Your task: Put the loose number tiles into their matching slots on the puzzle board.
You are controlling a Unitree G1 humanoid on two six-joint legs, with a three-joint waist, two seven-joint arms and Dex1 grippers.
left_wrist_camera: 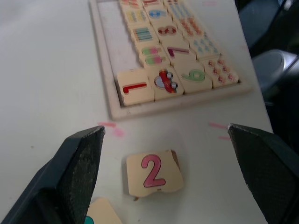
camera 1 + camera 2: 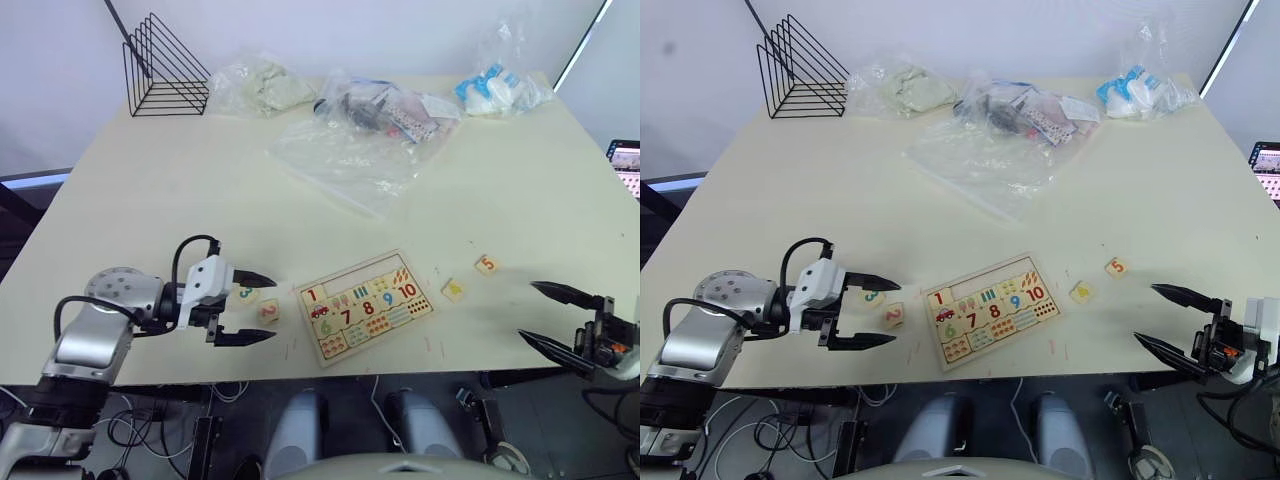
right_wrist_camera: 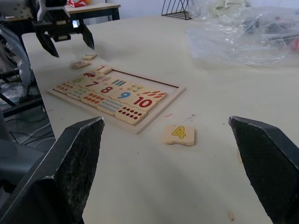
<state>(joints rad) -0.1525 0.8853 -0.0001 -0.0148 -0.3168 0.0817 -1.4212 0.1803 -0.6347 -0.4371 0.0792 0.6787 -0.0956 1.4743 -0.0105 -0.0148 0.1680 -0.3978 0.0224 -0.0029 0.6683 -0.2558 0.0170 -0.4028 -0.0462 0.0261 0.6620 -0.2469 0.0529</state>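
Left black two-fingered gripper (image 2: 247,308) spread wide around pink-numbered "2" wooden tile (image 1: 153,173), just left of the pale wooden puzzle board (image 2: 365,305), poised to pinch. Right gripper (image 2: 548,315) likewise spread, empty, right of the board near yellow "4" tile (image 3: 179,134); bare top-row slots (image 1: 112,39) awaiting.

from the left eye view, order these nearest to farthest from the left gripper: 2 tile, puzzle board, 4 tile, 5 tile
1. 2 tile: right by the left gripper, between its fingertips.
2. Puzzle board: next along, toward the table's middle.
3. 4 tile: past the board's far end, on the right gripper's side.
4. 5 tile: farthest, beyond the 4 tile.
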